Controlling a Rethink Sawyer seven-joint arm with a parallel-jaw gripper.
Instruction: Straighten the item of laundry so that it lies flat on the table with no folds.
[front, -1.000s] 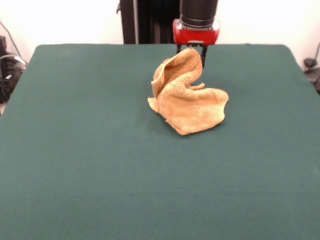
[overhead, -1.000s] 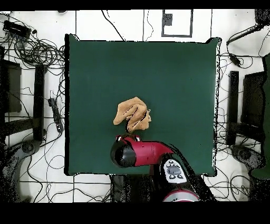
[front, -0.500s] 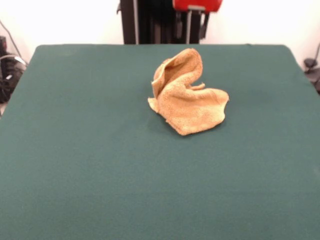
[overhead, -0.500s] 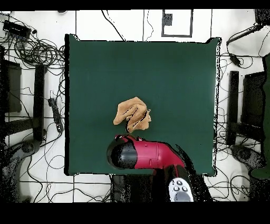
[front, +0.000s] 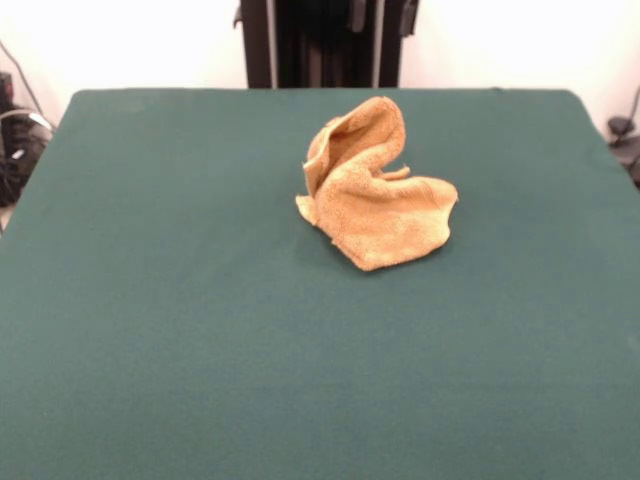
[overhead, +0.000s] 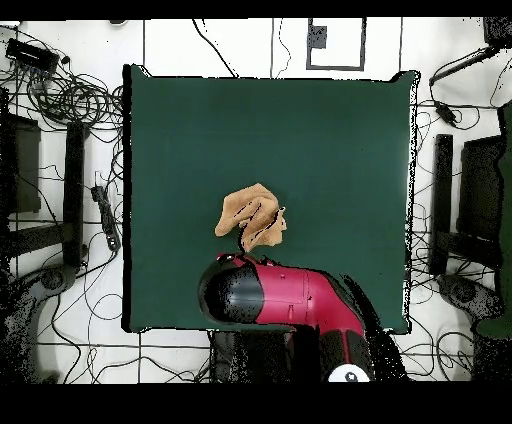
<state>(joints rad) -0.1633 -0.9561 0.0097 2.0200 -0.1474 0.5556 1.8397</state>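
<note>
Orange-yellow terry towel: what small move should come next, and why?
Probably lower the arm back to the orange-yellow terry towel and grip its raised peak. It sits crumpled on the dark green felt table, one fold standing upright, with nothing holding it.

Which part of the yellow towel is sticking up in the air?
The curled flap at the towel's far end stands up; the rest lies lower on the table.

Rough terry towel (front: 375, 205); matt felt-like table (front: 180, 300)
</note>
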